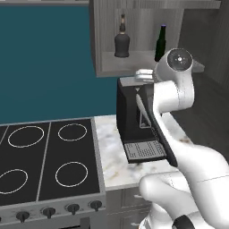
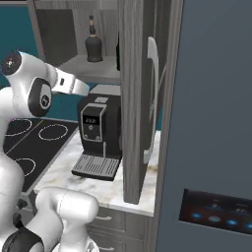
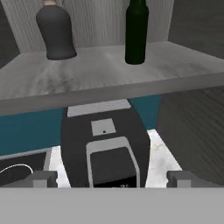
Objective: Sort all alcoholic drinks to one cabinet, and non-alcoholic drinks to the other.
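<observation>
Now, from the left base view, you have both alcoholic drinks on the open cabinet shelf (image 1: 134,67): the squat bottle (image 1: 121,41) stands on the left, the green bottle (image 1: 160,44) on the right, well apart from each other. Your arm's upper joint rises in front of the shelf's right end and hides the base of the green bottle. Judged from this, any swing of that joint toward the shelf could clip the green bottle and topple it.

From the right base view, the squat bottle (image 2: 93,45) stands upright on the shelf above the coffee machine (image 2: 98,135), which sits on the worktop (image 2: 64,172). The open cabinet door (image 2: 140,98) stands edge-on between you and much of the shelf. If you drive or reach rightward, the arm may strike that door.

In the hand view, the jaws (image 3: 113,178) stand open and empty, the two tips wide apart, looking along at the shelf edge with the coffee machine below. The squat bottle (image 3: 55,33) and green bottle (image 3: 136,33) stand beyond, untouched. The non-alcoholic drinks are elsewhere, so you must go and find them; withdraw straight back, since lifting the hand here risks catching the shelf's front lip.
</observation>
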